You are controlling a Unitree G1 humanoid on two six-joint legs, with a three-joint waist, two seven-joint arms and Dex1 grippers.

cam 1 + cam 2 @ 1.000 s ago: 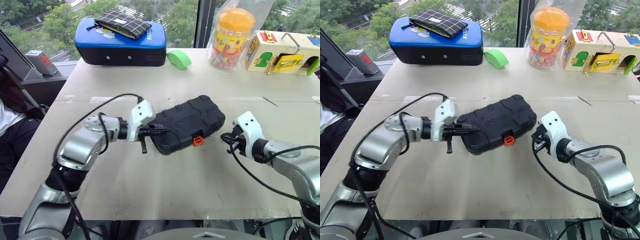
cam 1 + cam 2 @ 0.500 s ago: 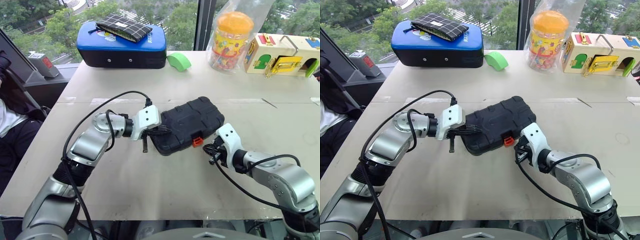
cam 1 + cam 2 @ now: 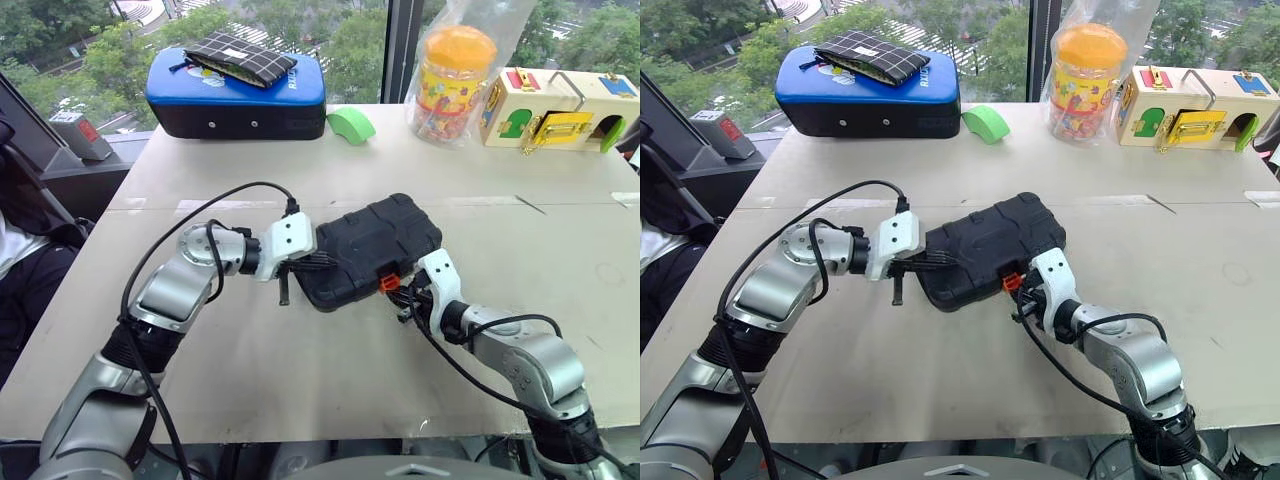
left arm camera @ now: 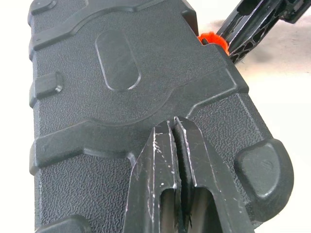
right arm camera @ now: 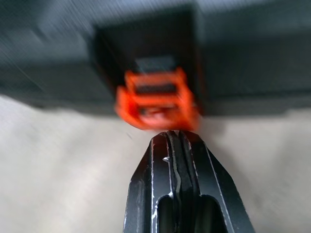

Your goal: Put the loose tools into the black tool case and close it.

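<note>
closed black tool case [image 3: 368, 248] at frame centre — lid down.
left gripper [image 4: 174, 127] pinched shut on its lid; right gripper [image 5: 175, 137] shut at the orange latch [image 5: 156, 99].

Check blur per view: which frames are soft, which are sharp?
Right wrist view: orange latch and black tool case smeared, right claw fairly crisp. Left wrist view: sharp, case texture clear behind the left claw. Head views: sharp.

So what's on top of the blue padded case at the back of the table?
A black pouch with a white grid pattern lies on the blue padded case, slanted across its lid. The pouch covers part of the lid's printing, and what is inside the pouch or the case cannot be seen.
</note>
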